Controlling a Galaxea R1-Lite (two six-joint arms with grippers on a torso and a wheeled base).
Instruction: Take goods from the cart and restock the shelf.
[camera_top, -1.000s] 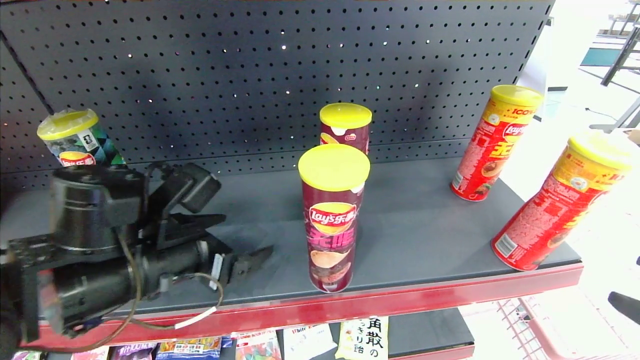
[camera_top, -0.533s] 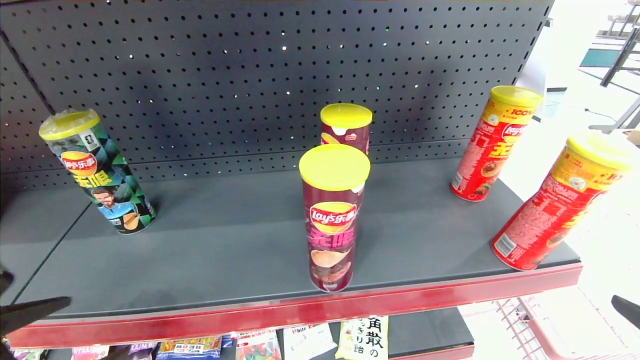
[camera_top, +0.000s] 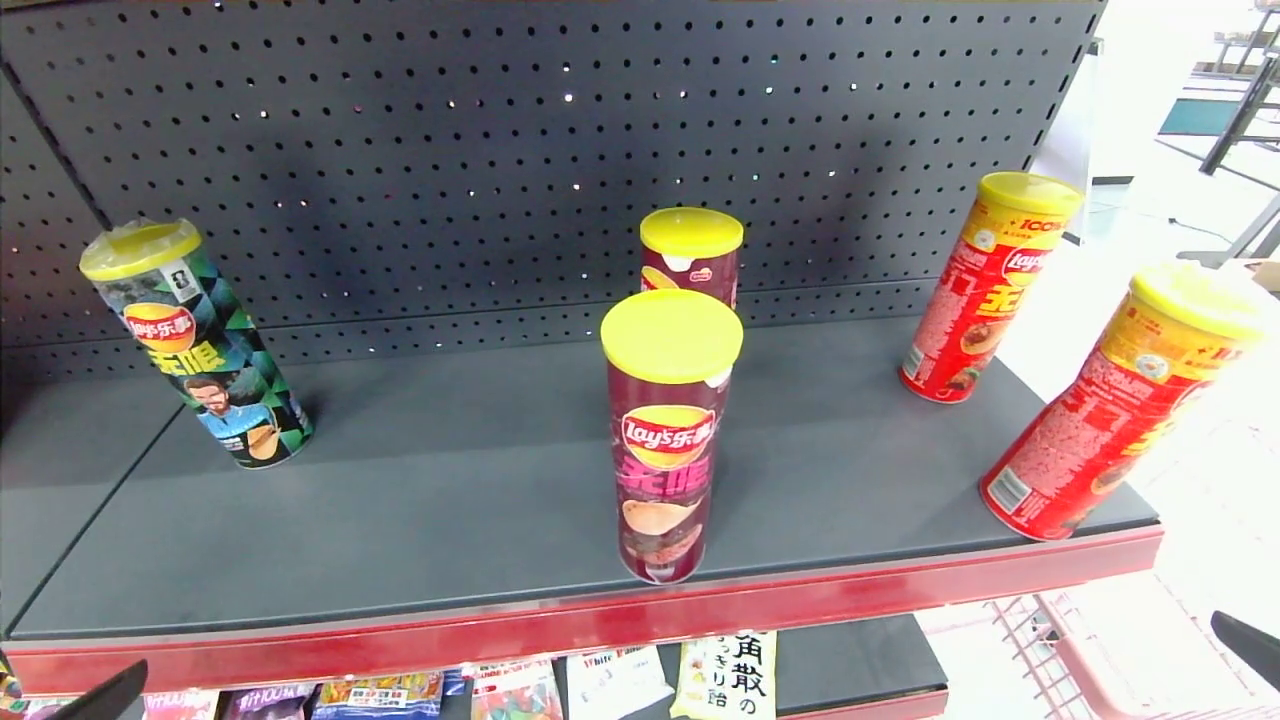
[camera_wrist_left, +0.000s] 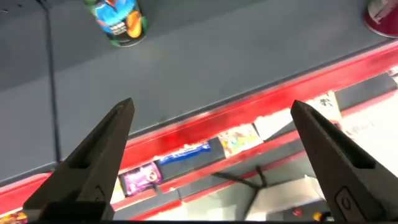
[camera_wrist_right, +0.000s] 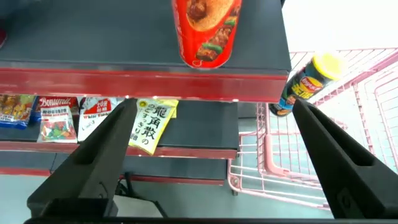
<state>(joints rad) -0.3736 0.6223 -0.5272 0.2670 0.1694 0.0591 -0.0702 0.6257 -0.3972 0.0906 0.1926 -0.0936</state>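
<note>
Five cans (camera_top: 668, 440) stand on the shelf (camera_top: 450, 500), another can (camera_wrist_right: 306, 84) waits in the cart (camera_wrist_right: 267, 182), and the left gripper (camera_wrist_left: 211, 104) and right gripper (camera_wrist_right: 212, 102) gape wide, empty.

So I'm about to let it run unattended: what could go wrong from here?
1. The front red can stands at the right front corner of the shelf. The right claw, open and lower down by the cart, could knock it off on the way up.
2. The front purple can stands close to the shelf's front edge, so placing a new can beside it may topple it.
</note>
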